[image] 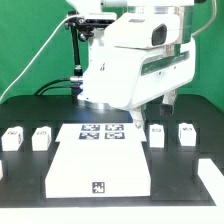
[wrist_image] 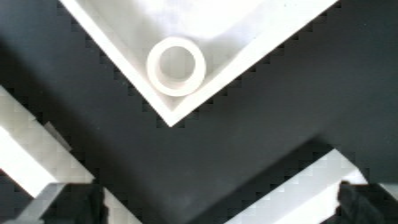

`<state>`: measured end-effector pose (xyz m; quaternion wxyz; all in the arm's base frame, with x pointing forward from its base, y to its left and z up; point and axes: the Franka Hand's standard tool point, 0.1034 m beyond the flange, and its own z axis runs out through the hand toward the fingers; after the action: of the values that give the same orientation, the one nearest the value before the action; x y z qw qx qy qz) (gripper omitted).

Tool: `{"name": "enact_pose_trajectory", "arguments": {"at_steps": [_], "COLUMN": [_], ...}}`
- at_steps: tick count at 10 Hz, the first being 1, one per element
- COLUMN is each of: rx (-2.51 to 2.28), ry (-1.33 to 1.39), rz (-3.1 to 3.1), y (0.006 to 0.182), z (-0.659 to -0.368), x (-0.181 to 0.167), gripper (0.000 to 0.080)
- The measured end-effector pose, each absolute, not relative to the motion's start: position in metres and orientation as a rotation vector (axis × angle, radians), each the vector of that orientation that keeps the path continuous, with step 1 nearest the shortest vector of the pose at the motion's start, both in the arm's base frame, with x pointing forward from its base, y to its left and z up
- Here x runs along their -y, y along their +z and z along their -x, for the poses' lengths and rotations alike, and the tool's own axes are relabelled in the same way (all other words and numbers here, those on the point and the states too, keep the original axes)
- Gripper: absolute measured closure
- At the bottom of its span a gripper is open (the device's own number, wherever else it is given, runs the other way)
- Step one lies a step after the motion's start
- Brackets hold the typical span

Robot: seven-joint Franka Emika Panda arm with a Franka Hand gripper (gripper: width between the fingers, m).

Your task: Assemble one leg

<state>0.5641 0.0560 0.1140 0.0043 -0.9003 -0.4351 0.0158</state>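
Several small white legs with marker tags stand in a row on the black table: two at the exterior view's left [image: 12,137] [image: 41,137] and two at its right [image: 157,134] [image: 186,132]. The big flat white panel [image: 100,170] lies at the front centre. My gripper [image: 168,100] hangs above the table near the right pair of legs, open and empty. In the wrist view a corner of the panel [wrist_image: 214,30] with its round socket [wrist_image: 175,65] lies ahead of the open gripper [wrist_image: 217,205]. No leg shows in the wrist view.
The marker board [image: 100,131] lies behind the panel. A white piece [image: 210,180] sits at the front right edge of the exterior view. The arm's bulky body covers the middle rear. A green backdrop stands behind. White bands [wrist_image: 294,185] cross the wrist view near the fingers.
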Motion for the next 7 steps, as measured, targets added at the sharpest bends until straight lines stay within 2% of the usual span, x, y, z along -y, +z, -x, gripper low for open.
{"name": "enact_pose_trajectory", "arguments": {"at_steps": [7], "rx": [1.362], "ry": [0.050], "rz": [2.820], "y": [0.1136], "z": [-0.5639], "x": [-0.0560], "gripper": [0.0150]}}
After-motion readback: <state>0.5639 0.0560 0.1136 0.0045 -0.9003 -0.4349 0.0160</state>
